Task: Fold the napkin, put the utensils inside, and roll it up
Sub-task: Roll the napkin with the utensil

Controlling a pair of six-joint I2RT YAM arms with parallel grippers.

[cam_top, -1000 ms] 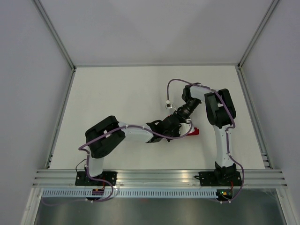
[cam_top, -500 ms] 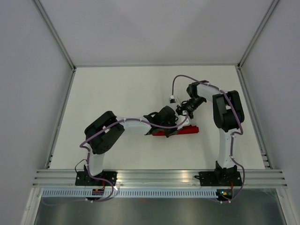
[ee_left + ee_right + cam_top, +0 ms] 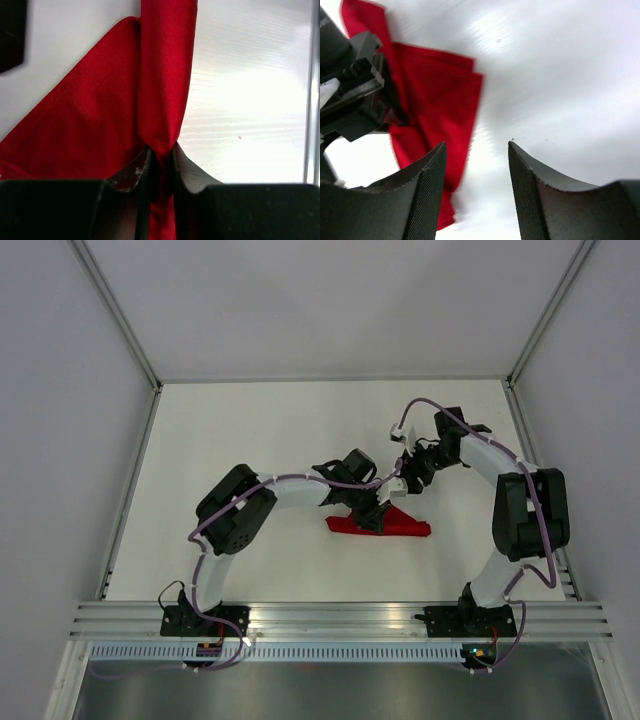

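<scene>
Napkin: the napkin [image 3: 392,527] is lying on the white table [image 3: 250,430], a little right of the middle, showing from above as a low red wedge stretched left to right
Napkin up close: in the left wrist view the cloth [image 3: 165,75] is forming a raised ridge that is running straight away from the fingers, while a flat triangular part is spreading out on the table to the left of that ridge
Left gripper: the left gripper [image 3: 372,514] is reaching in from the left and sitting over the upper left part of the napkin
Left jaws: its fingers [image 3: 132,172] are pressing nearly together, with only the thickness of the red fold between them, so the left gripper [image 3: 161,152] is pinching the middle of the ridge
Right gripper: the right gripper [image 3: 408,483] is hanging just beyond the napkin on its far side, near the left gripper but apart from the cloth
Right jaws: its fingers [image 3: 426,195] are standing wide apart, and the right gripper [image 3: 476,147] is holding nothing, with blurred table and red cloth showing through the gap
Right wrist view: the black body of the left gripper [image 3: 355,95] is showing at the left edge, closed on the napkin [image 3: 437,100]
</scene>
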